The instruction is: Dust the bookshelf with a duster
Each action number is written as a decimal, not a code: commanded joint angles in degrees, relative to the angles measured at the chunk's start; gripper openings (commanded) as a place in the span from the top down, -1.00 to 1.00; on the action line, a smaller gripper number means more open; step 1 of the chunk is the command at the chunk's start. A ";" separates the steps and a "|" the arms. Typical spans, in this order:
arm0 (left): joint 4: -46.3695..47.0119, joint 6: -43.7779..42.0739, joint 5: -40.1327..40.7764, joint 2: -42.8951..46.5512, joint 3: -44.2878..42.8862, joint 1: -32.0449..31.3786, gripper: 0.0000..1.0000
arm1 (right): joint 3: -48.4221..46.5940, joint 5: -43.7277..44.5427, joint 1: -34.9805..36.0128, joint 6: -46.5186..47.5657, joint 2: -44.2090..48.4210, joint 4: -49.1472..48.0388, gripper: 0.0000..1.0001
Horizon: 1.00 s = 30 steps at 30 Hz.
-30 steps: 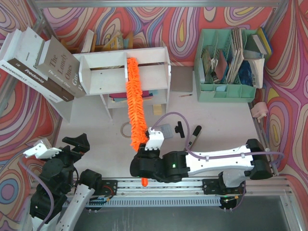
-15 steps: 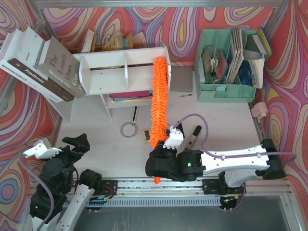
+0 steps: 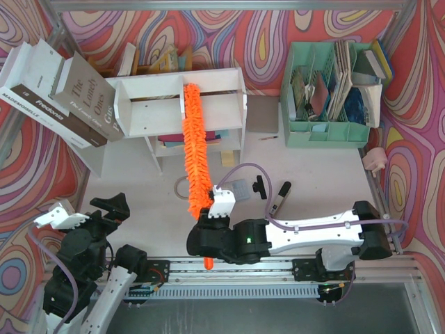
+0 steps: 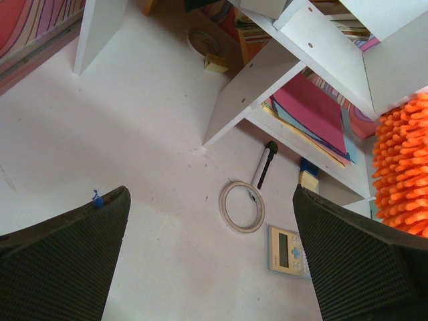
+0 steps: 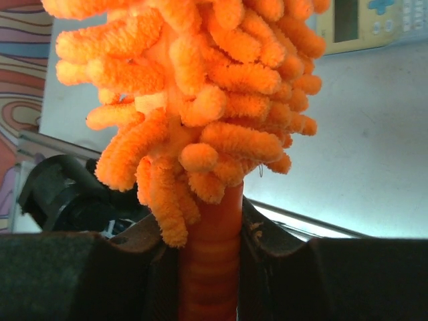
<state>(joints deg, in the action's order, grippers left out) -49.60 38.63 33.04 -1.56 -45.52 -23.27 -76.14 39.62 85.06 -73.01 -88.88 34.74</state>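
Observation:
The white bookshelf [image 3: 153,111] stands at the back of the table, and its boards also show in the left wrist view [image 4: 267,73]. The orange fluffy duster [image 3: 196,149] lies lengthwise over its middle, the tip by the centre divider near the top board. My right gripper [image 3: 212,224] is shut on the duster's thin orange handle [image 5: 208,267], just below the fluff [image 5: 200,87]. My left gripper [image 4: 210,267] hangs open over bare table at the near left [image 3: 110,207], holding nothing. The duster's edge [image 4: 404,174] shows at its right.
A mint green organizer [image 3: 330,90] full of books stands at the back right. Large books [image 3: 59,90] lean at the back left. On the table lie a tape ring [image 4: 242,207], a small calculator [image 4: 289,251], a black pen [image 4: 263,164] and a marker [image 3: 280,198].
Half a second ago the duster lay over the shelf's right end; it has swept back left to the centre divider, with the right arm moving left. The left arm is still.

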 commanded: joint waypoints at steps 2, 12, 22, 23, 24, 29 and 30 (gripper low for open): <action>0.13 0.39 0.40 -0.02 0.69 -0.28 -0.97 | 4.57 6.09 0.11 -8.16 5.84 5.94 1.00; 0.28 0.31 0.45 0.33 0.72 -0.27 -0.97 | 7.40 10.28 0.11 -20.90 10.95 16.69 1.00; 0.26 0.37 0.32 0.43 0.78 -0.29 -0.97 | 4.68 12.63 0.21 -16.54 11.93 15.10 1.00; 0.29 0.32 0.36 0.37 0.78 -0.24 -0.97 | 4.95 12.75 0.22 -14.77 12.55 13.74 1.00; 0.30 0.38 0.34 0.29 0.78 -0.27 -0.97 | 5.07 12.89 0.20 -14.00 13.10 12.83 1.00; 0.30 0.30 0.25 0.15 0.78 -0.29 -0.97 | 4.58 13.44 0.37 -8.84 14.33 9.01 1.00; 0.30 0.30 0.26 0.08 0.78 -0.24 -0.97 | 4.47 13.59 0.37 -8.26 14.35 8.59 1.00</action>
<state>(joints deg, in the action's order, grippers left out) -49.58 38.65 33.01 -1.56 -45.52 -23.27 -69.71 46.87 85.17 -85.69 -76.62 47.00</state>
